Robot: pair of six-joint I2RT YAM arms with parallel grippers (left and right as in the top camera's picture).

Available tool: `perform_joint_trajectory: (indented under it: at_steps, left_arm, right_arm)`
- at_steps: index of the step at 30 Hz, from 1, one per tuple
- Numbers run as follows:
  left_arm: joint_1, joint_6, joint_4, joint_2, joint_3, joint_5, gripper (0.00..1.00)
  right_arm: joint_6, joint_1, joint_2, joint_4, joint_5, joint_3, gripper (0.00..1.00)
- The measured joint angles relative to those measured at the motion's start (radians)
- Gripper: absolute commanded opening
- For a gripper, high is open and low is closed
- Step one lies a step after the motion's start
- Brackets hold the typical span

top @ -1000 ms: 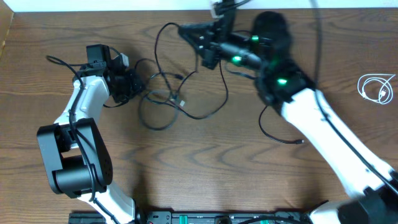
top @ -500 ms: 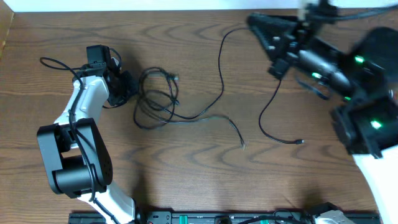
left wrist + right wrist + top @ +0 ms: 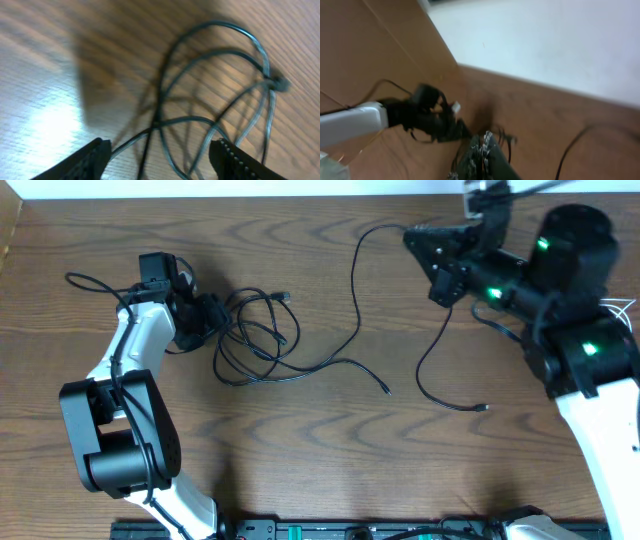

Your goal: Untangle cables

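Observation:
A tangle of black cables [image 3: 250, 345] lies left of centre, one loose end [image 3: 385, 388] trailing right. My left gripper [image 3: 215, 315] sits at the tangle's left edge. In the left wrist view it [image 3: 162, 160] is open, its jaws wide apart, with loops of cable [image 3: 215, 70] lying on the wood between and beyond them. My right gripper [image 3: 412, 236] is at the far right and shut on nothing, high above a black cable [image 3: 356, 275], which arcs back to the tangle. Another stretch [image 3: 425, 375] lies on the table, ending in a plug. The right wrist view is blurred and shows the shut fingers [image 3: 482, 150].
A coiled white cable [image 3: 628, 306] lies at the far right edge, mostly hidden behind the right arm. The table's far edge and a pale floor run along the top. The left arm's base [image 3: 256, 529] stands at the front left.
The right gripper swung right. The left gripper, shut a moment ago, has opened and released the tangle.

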Motion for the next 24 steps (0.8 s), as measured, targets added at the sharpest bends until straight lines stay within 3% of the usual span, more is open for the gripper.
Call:
perform_joint_trajectory:
  at_steps: [5,10,24]
  left_arm:
    - [-0.003,0.113,0.024,0.0,0.0,0.156,0.69]
    - [-0.036,0.148,0.04,0.0,0.0,0.169,0.62]
    - [-0.254,0.09,0.063,0.0,0.0,-0.24,0.56]
  right_arm:
    - [-0.002,0.001,0.079,-0.047,0.005,0.0,0.16]
    - [-0.004,0.017,0.138,-0.052,0.008,0.0,0.16]
    - [-0.004,0.078,0.211,-0.068,0.025,0.0,0.17]
